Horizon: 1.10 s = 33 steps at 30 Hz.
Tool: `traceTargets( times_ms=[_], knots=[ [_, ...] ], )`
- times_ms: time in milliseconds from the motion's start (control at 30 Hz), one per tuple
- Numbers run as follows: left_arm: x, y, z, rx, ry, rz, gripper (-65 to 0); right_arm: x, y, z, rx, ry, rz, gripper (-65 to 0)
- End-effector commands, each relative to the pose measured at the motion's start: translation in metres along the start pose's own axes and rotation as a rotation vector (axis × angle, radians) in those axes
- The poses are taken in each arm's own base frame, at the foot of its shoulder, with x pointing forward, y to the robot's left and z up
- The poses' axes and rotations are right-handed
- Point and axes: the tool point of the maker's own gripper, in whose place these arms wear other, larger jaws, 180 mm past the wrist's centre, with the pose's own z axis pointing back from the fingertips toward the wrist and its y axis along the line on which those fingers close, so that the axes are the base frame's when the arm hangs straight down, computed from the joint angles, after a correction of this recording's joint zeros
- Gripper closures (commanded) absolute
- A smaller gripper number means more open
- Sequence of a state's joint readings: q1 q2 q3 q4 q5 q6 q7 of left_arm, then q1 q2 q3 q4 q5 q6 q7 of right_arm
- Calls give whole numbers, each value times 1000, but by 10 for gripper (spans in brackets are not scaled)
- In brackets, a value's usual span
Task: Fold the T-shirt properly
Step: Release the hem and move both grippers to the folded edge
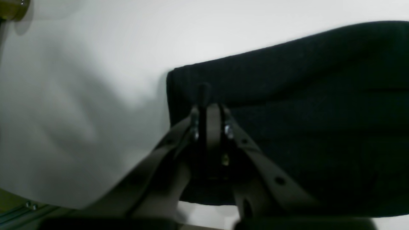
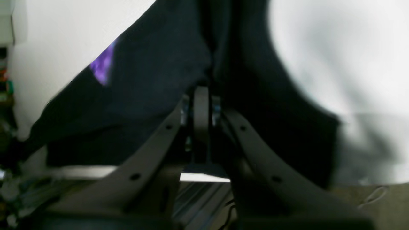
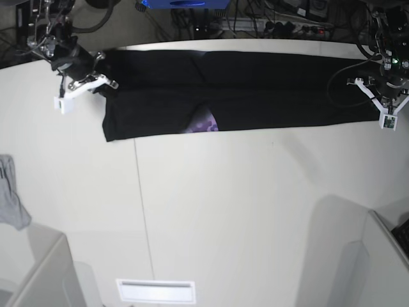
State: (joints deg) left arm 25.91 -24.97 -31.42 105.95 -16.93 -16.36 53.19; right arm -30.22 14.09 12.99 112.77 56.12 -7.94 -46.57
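Note:
The black T-shirt lies folded into a long strip across the far side of the white table, with a purple print peeking out at its near edge. My right gripper is shut on the strip's left end; in the right wrist view its closed fingertips pinch bunched black cloth near the purple print. My left gripper is shut on the strip's right end; in the left wrist view it grips the shirt at its edge.
A small grey cloth scrap hangs at the table's left edge. Cables and boxes sit behind the table's far edge. A white seam runs down the table top. Grey panels stand at the front corners.

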Motion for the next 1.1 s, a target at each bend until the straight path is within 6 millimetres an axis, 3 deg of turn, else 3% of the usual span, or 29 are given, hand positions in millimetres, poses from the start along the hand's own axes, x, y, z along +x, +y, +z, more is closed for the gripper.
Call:
traceTargets(
  times_ms=[0,133,167,267,400,467,533,600,667,733,800,833,867,967,1067],
  knots=[
    [11,10,5,30,-33,-16,0,7,2,4,6,-27,15,0],
    [10,10,5,29,-30,-17,0,8,-1,5,-2,-28,16,-9],
    [7,9,5,28,-23,-19,-3,6,-2,5,-4,-27,15,-66],
    [5,9,7,27,-20,-24,-178,7,-8,6,-39,-34,36,-194],
    [13,7,11,29,-44,-35,-397,8,-19,6,-109,-49,85,-216],
    [17,11,15,40,-58,-35,-472,8,-21,6,-129,-57,92,-216],
    [20,27,24,85,-77,-15,-527,13,-27,9,-149,-80,81,-216],
    [25,38,31,114,-101,5,-540,15,-22,11,-138,-97,81,-216],
    [25,43,34,127,-104,16,-504,18,-15,12,-117,-110,95,-213],
    [19,40,32,121,-99,43,-378,22,-5,12,-73,-133,152,-167],
    [11,32,29,108,-89,73,-160,25,7,11,-10,-153,233,-26],
    [6,30,27,106,-77,84,-46,23,15,10,24,-149,270,0],
    [-1,27,23,99,-62,104,0,19,24,7,60,-137,304,0],
    [-16,20,11,77,-41,146,0,11,43,-3,115,-110,333,0],
    [-32,10,-4,46,-20,170,0,-1,46,-21,115,-57,371,0]
  ],
)
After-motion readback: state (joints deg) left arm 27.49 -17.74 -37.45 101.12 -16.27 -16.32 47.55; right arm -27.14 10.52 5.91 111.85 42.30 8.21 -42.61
